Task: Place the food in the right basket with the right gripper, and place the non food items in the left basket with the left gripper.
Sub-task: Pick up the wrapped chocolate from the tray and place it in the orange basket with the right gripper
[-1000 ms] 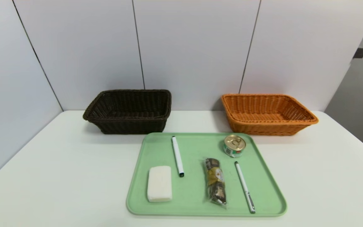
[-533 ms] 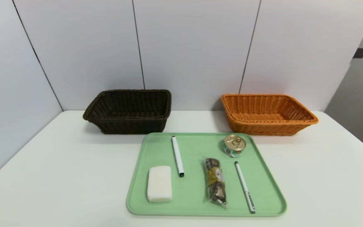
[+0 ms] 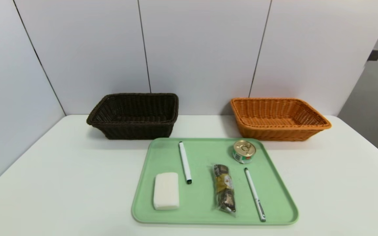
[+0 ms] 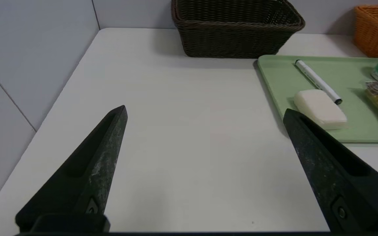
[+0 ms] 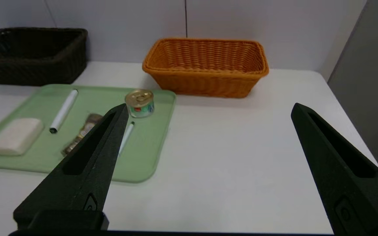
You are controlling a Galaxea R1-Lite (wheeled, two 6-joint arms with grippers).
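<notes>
A green tray (image 3: 205, 154) holds a small round tin (image 3: 244, 151), a wrapped snack packet (image 3: 224, 188), a white block (image 3: 166, 190), a white marker (image 3: 185, 162) and a thin pen (image 3: 254, 194). The dark brown left basket (image 3: 133, 115) and the orange right basket (image 3: 277, 118) stand behind the tray, and both look empty. Neither arm shows in the head view. My left gripper (image 4: 203, 109) is open over bare table, left of the tray. My right gripper (image 5: 208, 106) is open over bare table, right of the tray. Nothing lies between either pair of fingers.
The white table (image 3: 61, 183) meets grey wall panels (image 3: 202, 49) behind the baskets and on the left side. Bare tabletop lies on both sides of the tray.
</notes>
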